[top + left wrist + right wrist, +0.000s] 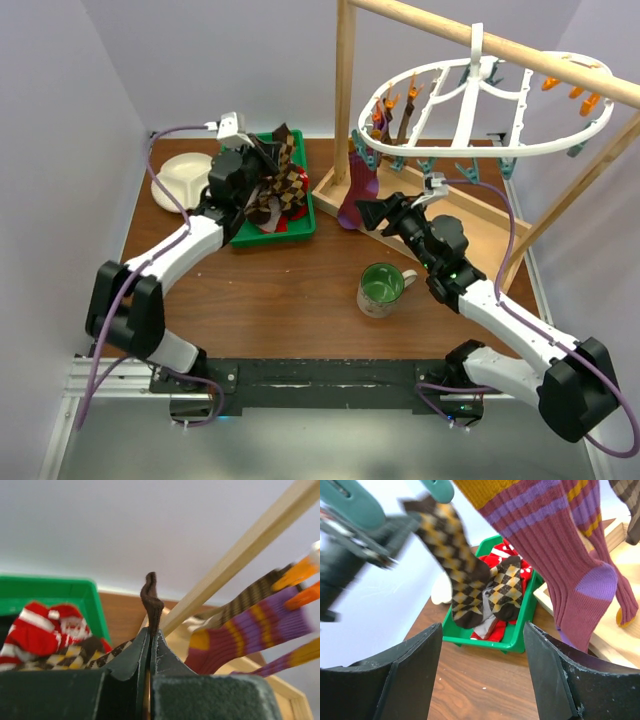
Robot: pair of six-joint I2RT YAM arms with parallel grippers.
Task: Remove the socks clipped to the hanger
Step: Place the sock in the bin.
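My left gripper [150,642] is shut tight on the cuff of a brown checkered sock [151,597], which hangs over the green tray [275,240]. I judge this the drop-off step for that sock: it is off the hanger [470,100] and not yet let go. The next move calls for opening those jaws so the sock falls inside the rim and not across it.

My right gripper [367,212] stands wide open and holds nothing. It is held high, just beside the maroon sock [570,565], which is clipped to the hanger's near rim and hangs down to the wooden base. I think that sock is next. I would need to close on it high, near its clip, and pull down and away so the clip lets go without swinging the whole hanger on its pole [500,45]. More striped socks [388,115] are clipped along the rim farther back.

The tray holds a red-and-white sock [507,555] and another checkered one [507,590]. I see nothing in the mug [382,290] or the white dish [180,175].
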